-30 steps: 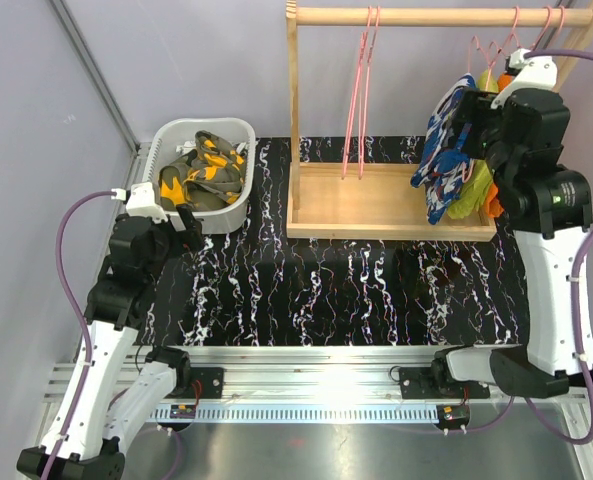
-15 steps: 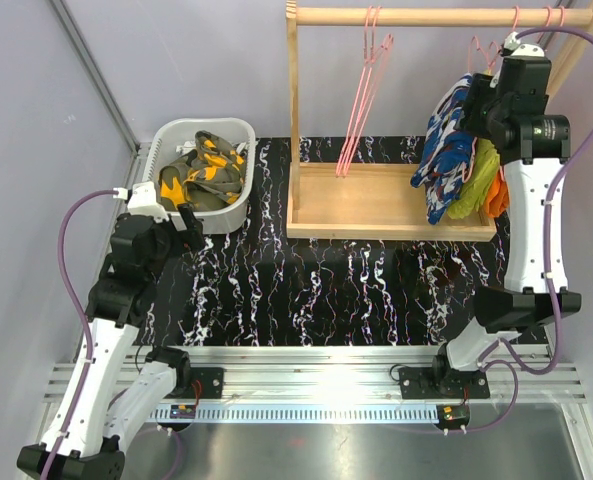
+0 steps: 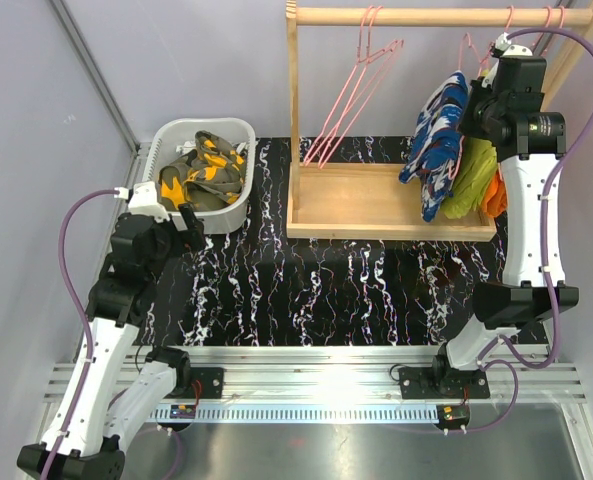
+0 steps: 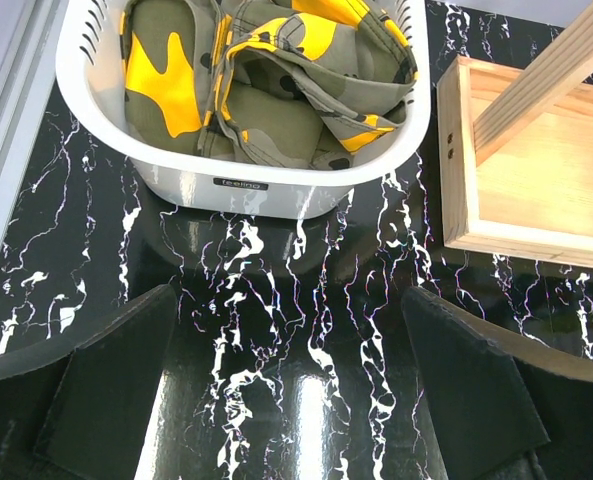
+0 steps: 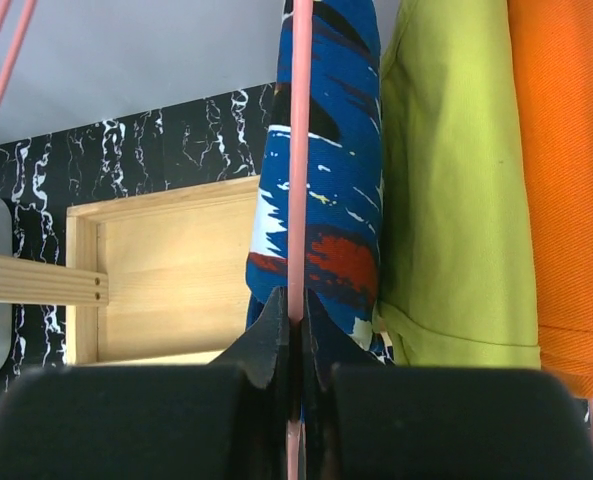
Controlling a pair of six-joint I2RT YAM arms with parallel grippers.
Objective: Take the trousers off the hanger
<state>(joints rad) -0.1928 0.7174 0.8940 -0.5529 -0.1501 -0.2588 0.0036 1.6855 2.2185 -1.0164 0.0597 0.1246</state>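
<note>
Right wrist view is showing the right gripper [image 5: 294, 345] with its two fingers pressed together on the thin wire of a pink hanger [image 5: 298, 150], which is running straight away from the jaws. The blue trousers [image 5: 328, 200] are hanging behind that same wire, touching it and lying just beyond the fingertips. Their long axis is following the wire down toward the wooden tray [image 3: 356, 205]. A lime-green garment [image 5: 456, 200] is hanging just beside them, and an orange garment [image 5: 566, 170] beyond that.

From above, the right arm is standing right at the rail [image 3: 416, 16], clearly the nearer one. The left gripper [image 4: 291, 390] is hanging well apart over the marbled table, fingers spread with nothing between them, near the white basket [image 4: 276, 185] where the camouflage trousers [image 4: 266, 90] are lying. I am judging that the cloth needs pulling along its length, off the hanger.
</note>
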